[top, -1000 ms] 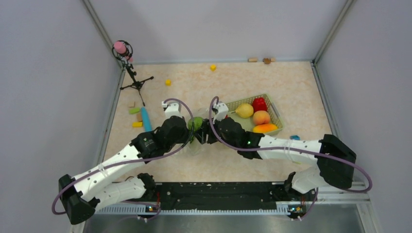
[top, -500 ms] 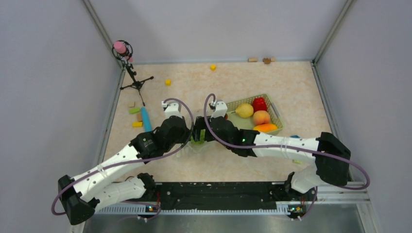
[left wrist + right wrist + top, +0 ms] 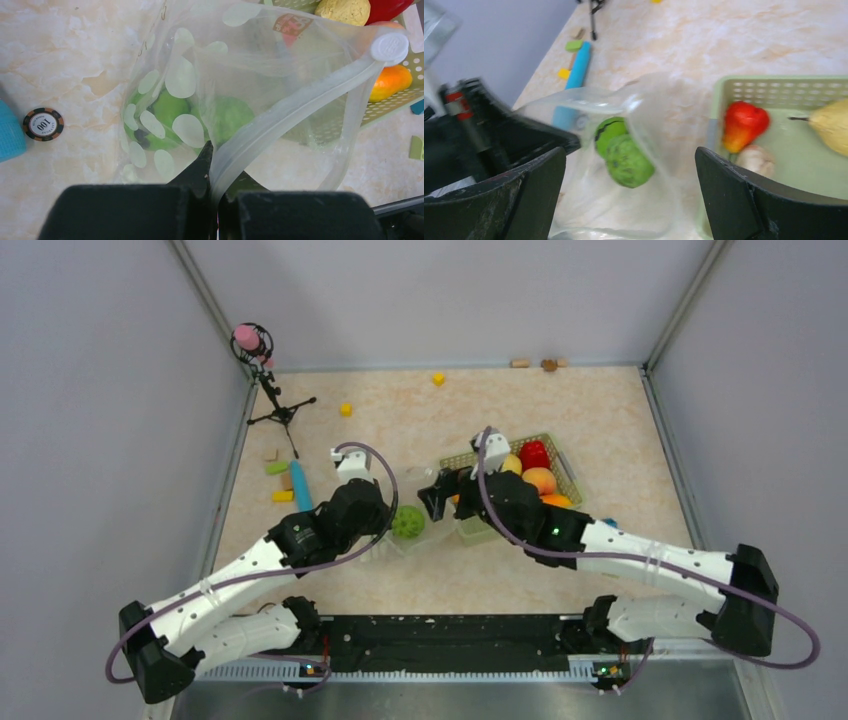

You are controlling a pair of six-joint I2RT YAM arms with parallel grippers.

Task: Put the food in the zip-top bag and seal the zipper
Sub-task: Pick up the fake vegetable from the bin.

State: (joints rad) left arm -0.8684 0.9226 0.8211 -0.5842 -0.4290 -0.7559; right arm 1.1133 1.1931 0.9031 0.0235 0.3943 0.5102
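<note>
Green pieces first: the striped melon point(image 3: 609, 131) and a bumpy green fruit point(image 3: 629, 162) sit low in the zip-top bag point(image 3: 200, 100), touching each other. The bag lies on the table point(image 3: 450, 410) just left of the basket point(image 3: 774, 82); whether the two touch, I can't tell.

Your left gripper point(image 3: 212, 200) is clamped on the zipper point(image 3: 290, 112) at the near end of the mouth. The strip's long axis runs from those jaws diagonally away and to the right, towards the basket, so the mouth gapes on that side.

Your right gripper point(image 3: 630, 155) is spread wide with nothing between the fingers. It hangs over the gap between bag and basket, pointing at the bag.

The relation that matters is this:
- The remaining food is all to the right of that gripper, in the basket: red piece point(image 3: 744, 125), pear point(image 3: 831, 125), peach point(image 3: 540, 480), orange piece point(image 3: 392, 82).
- The right arm is nearer by far, and the left is tied up holding the mouth.
- The red piece is closest, at the basket's left wall.

My read is that you should swing the right gripper right and drop onto the red piece. Carry it back left over the zipper line, not across it. Seal afterwards, as the mouth stands open for now.
</note>
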